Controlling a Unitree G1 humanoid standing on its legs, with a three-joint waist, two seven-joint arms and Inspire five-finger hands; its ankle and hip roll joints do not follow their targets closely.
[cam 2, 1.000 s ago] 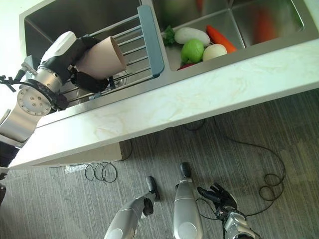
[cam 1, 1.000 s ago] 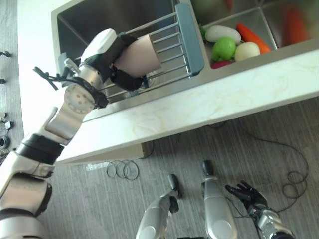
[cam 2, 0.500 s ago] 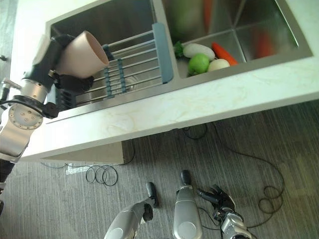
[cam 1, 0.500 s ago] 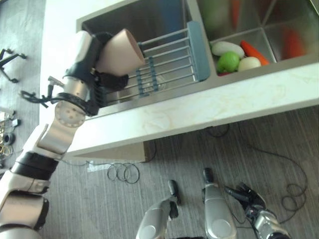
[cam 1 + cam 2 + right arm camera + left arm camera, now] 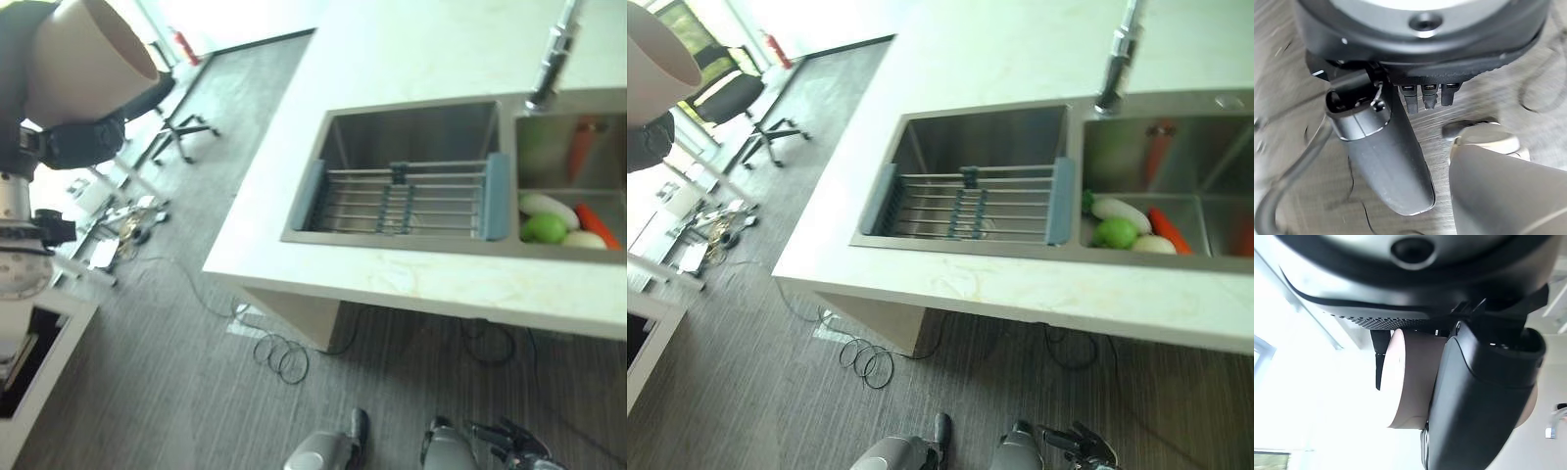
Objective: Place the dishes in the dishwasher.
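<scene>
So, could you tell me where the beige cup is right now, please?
The beige cup is held up in the left robot hand, at the upper left of the left eye view, well clear of the sink to its right.

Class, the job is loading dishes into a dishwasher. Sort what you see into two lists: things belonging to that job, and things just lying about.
Belongs to the job:
beige cup, held in the left robot hand

Just lying about:
sink rack
vegetables in the right basin
tap
office chair

Left hand (image 5: 69, 137): dark casing, silver-grey wrist joint below. Its housing carries a round recessed screw and a finely perforated strip. Right hand (image 5: 1386, 161): dark smooth thumb, glossy black housing, one recessed screw.
</scene>
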